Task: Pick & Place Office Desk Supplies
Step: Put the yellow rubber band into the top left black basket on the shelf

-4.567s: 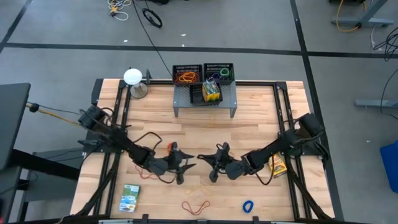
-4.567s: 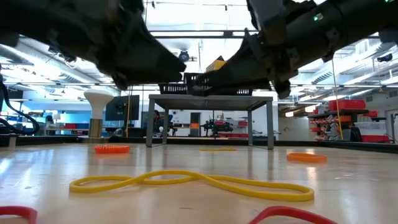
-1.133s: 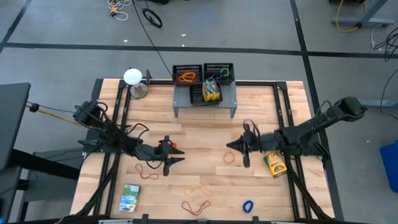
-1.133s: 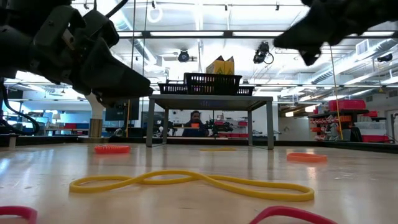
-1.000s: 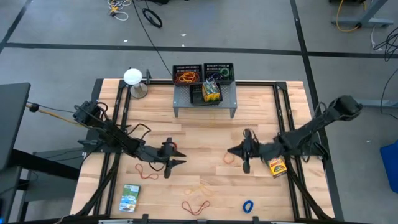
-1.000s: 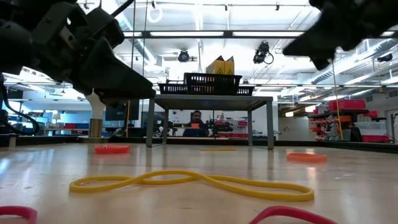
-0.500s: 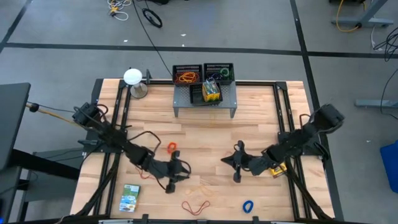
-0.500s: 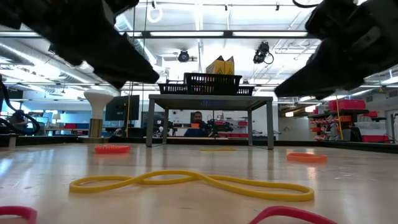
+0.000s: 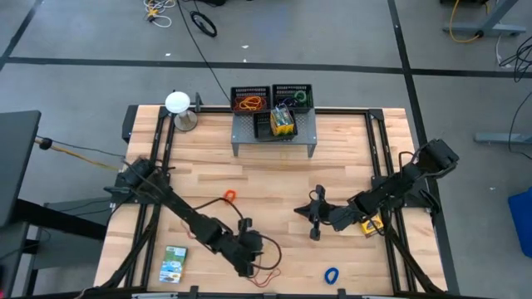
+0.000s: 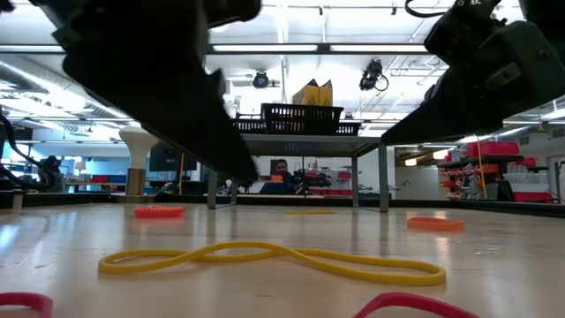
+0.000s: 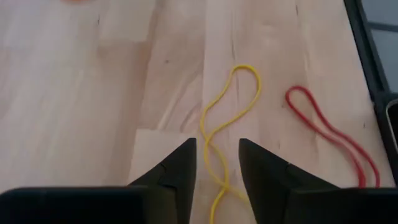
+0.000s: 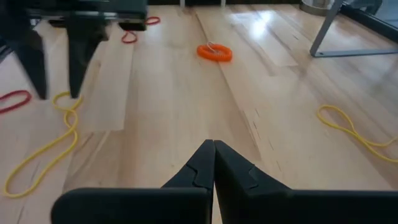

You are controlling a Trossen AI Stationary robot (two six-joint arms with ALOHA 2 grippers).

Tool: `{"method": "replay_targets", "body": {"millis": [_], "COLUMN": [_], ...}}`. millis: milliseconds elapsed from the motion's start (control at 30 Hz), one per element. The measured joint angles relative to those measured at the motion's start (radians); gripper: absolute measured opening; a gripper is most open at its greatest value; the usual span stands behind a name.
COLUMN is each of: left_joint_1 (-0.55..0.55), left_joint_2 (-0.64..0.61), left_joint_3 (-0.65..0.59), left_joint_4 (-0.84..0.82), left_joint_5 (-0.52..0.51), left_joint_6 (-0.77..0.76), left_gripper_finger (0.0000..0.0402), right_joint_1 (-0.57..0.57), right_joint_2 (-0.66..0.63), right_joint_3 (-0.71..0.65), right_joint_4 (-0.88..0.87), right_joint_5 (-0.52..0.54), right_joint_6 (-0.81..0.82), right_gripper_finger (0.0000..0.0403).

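Half a second ago the left tool (image 9: 252, 252) hung nearer mid-frame; now, lower centre in the high view, it stands parted astride a thin yellow rubber-band loop (image 11: 227, 129) lying limp in a figure-eight on the pale wooden worktop (image 9: 274, 178), probably ready to pinch. A red loop (image 11: 329, 134) lies beside it. Right of centre, the right tool (image 9: 314, 218) hovers clenched and empty.

Grey floor (image 9: 332, 37) crossed by dark lines, loose cables (image 9: 199, 21) lying on it, light wood tabletop (image 9: 274, 178), bright strip lights (image 10: 282, 49) overhead, red-stocked shelving (image 10: 477, 172) at the far side
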Motion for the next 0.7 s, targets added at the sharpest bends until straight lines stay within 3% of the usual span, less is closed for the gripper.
{"method": "replay_targets", "body": {"millis": [300, 700], "left_joint_1": [0.001, 0.006], "left_joint_2": [0.093, 0.114], "left_joint_3": [0.087, 0.093], "left_joint_4": [-0.037, -0.127], "left_joint_5": [0.029, -0.002], "left_joint_6": [0.000, -0.012], "left_gripper_finger": [0.0181, 0.0156], "right_joint_1": [-0.003, -0.003], "right_joint_2": [0.000, 0.000], "right_joint_3": [0.000, 0.000], "right_joint_4": [0.002, 0.008], "right_joint_5": [0.000, 0.004], "right_joint_6": [-0.022, -0.034], "right_gripper_finger": [0.0009, 0.0009]}}
